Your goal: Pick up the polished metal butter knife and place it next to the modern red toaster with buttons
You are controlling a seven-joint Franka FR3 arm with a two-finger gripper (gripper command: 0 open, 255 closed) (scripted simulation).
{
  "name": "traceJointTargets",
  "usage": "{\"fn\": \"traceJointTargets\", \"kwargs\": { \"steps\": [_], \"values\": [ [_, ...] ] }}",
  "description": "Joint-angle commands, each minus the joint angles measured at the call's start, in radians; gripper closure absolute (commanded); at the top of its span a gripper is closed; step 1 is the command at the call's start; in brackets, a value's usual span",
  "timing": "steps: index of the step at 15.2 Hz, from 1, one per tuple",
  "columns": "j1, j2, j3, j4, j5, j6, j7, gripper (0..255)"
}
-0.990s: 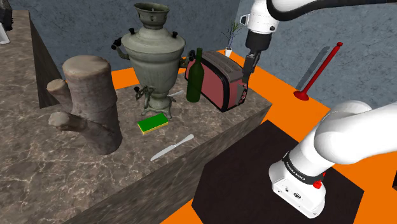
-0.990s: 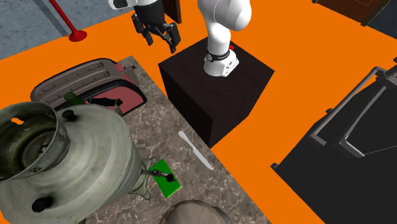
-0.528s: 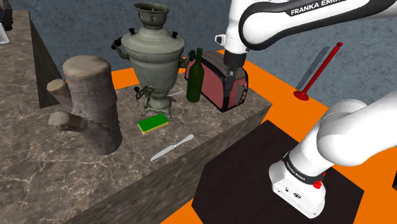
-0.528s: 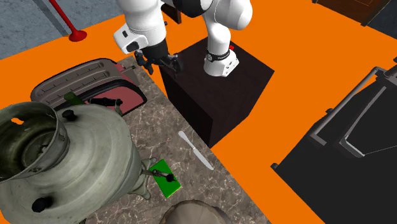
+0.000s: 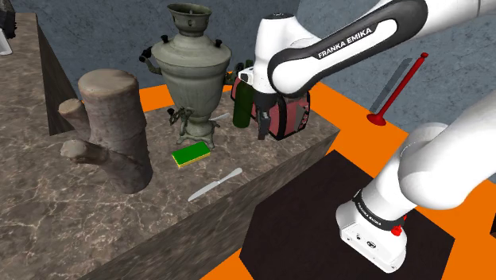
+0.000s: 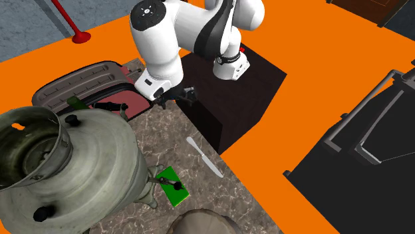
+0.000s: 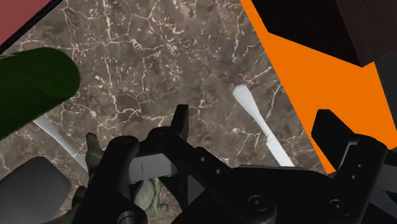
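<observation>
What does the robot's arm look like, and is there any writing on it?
The arm is made of fat, rounded white tubes with dark bands at the joints. One dark band says FRANKA EMIKA in white letters. The gripper at the end is all black, with two fingers. A little red button sits near the base.

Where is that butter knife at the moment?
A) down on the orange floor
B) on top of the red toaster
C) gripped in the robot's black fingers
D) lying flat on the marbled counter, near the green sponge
D: the butter knife lies flat on the counter near the green sponge, while the open gripper holds nothing.
</observation>
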Motion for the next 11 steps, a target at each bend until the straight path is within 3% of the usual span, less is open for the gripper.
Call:
{"fn": "traceJointTargets", "kwargs": {
  "steps": [1, 11],
  "values": [
    [0.016, 0.071, 0.012, 0.003, -0.009, 0.077, -0.04, 0],
    [0.098, 0.4, 0.082, 0.086, -0.129, 0.354, -0.151, 0]
  ]
}}
